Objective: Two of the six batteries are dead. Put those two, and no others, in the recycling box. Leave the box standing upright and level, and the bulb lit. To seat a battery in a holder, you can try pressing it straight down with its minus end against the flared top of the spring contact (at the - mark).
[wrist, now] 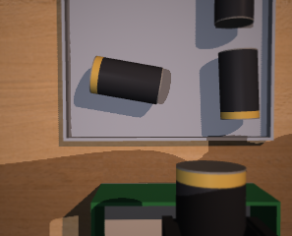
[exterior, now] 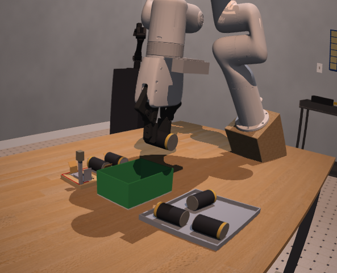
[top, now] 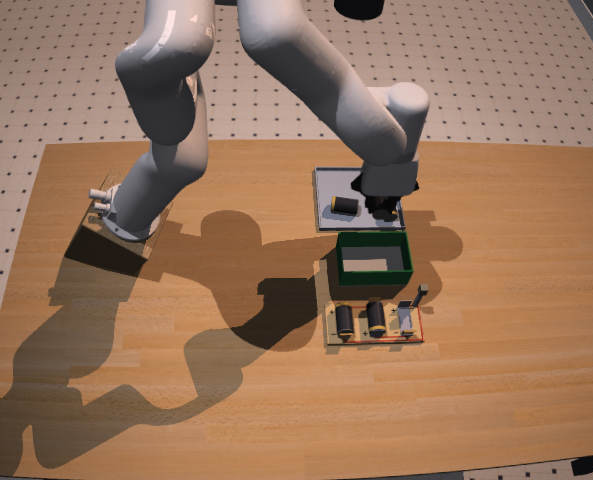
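Observation:
My gripper point(exterior: 159, 137) is shut on a black battery with a yellow band point(exterior: 168, 141), held lying level in the air. In the wrist view this battery point(wrist: 210, 199) hangs over the tray-side wall of the green recycling box. The box point(exterior: 134, 182) point(top: 374, 258) stands upright, and I see no battery in it. Three batteries point(exterior: 171, 212) point(exterior: 201, 199) point(exterior: 209, 226) lie on the grey tray point(exterior: 200, 217). The holder board point(top: 374, 322) carries two batteries point(top: 344, 320) point(top: 376, 317); its third holder point(top: 406, 320) is empty. The bulb point(top: 423, 289) on its post looks grey.
The arm's wooden base block point(exterior: 256, 137) stands at the table's back. The box sits between the tray and the holder board, close to both. A black stand point(exterior: 124, 99) with a small black robot arm is behind the table.

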Motion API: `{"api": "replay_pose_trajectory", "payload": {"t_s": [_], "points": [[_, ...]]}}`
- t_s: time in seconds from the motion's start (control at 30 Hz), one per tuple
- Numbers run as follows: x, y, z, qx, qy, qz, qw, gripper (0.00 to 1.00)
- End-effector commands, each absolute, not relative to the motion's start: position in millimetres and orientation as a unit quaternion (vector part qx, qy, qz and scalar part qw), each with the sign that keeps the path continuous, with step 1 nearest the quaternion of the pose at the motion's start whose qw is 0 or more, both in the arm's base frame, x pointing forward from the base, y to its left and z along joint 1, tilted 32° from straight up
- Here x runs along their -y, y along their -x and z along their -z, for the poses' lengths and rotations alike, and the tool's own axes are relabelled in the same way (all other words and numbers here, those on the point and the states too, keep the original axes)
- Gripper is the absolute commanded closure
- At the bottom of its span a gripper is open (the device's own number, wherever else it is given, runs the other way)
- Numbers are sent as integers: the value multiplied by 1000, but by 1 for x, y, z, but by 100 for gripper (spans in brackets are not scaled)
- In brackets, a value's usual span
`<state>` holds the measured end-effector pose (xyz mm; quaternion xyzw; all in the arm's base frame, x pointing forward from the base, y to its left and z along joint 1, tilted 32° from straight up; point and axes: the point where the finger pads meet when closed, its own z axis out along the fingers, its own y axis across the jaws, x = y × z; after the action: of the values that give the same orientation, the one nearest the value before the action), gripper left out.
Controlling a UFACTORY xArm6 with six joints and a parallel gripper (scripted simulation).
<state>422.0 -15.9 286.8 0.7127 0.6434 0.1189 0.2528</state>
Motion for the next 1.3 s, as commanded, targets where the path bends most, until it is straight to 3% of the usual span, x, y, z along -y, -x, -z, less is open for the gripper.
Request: {"api": "replay_pose_trajectory", "payload": {"t_s": [0.0, 0.67, 1.27], "points": [[70, -430, -303, -649, -710, -125, 243, 72], [207, -442, -339, -649, -710, -125, 243, 72], [222, -443, -343, -649, -710, -125, 243, 72]]}}
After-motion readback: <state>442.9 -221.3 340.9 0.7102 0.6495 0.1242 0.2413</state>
